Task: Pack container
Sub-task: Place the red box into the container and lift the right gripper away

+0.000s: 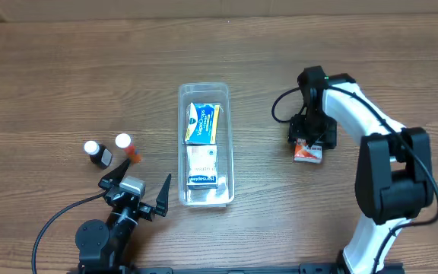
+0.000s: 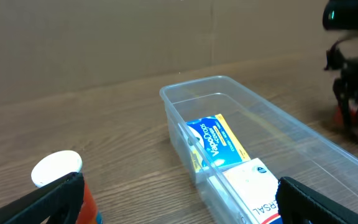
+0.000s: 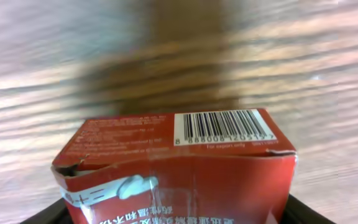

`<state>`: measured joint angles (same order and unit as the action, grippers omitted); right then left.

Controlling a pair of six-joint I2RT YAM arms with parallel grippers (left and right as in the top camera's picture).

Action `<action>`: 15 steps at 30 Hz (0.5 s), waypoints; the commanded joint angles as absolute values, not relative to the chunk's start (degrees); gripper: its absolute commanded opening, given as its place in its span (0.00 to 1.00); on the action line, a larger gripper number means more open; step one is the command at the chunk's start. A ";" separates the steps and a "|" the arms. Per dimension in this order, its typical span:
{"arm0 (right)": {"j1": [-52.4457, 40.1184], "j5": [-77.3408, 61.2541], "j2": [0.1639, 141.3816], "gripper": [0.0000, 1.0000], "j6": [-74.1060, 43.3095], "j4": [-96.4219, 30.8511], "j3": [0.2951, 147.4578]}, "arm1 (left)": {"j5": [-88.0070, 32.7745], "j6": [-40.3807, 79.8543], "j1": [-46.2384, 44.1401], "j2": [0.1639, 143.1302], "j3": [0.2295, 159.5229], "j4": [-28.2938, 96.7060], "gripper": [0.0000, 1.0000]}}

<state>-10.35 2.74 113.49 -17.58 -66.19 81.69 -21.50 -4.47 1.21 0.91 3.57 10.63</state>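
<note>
The container [image 1: 204,95], a clear, long, narrow plastic bin with rounded corners, stands in the middle of the wooden counter [image 1: 44,76] with its long side running away from the robot. Two boxes lie flat inside it, end to end: a blue and yellow VapoDrops box [image 1: 201,123] in the far half and a white box [image 1: 202,167] with a dark blue band in the near half. The left gripper [image 1: 138,185] hangs near the counter's front edge, just left of the container's near end, its fingers spread wide with nothing between them. Close beyond it stand two small white-capped bottles, an orange bottle [image 1: 126,145] and, to its left, a dark bottle [image 1: 95,152], near each other and apart from the container. The right gripper [image 1: 308,143] is well to the right of the container, pointing down and closing on a red box [image 1: 308,154]. The right wrist view shows this box's barcode and a torn, taped edge, with a dark finger at each lower corner.
</note>
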 commanded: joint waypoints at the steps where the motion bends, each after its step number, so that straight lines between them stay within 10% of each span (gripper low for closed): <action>1: -15.27 -1.06 103.09 0.71 -17.61 -67.92 90.87 | -22.11 -3.68 0.99 0.36 3.38 10.41 1.00; 15: -40.49 -0.36 103.15 0.69 -29.95 -51.05 94.94 | -22.11 -3.68 0.99 0.36 3.38 10.41 1.00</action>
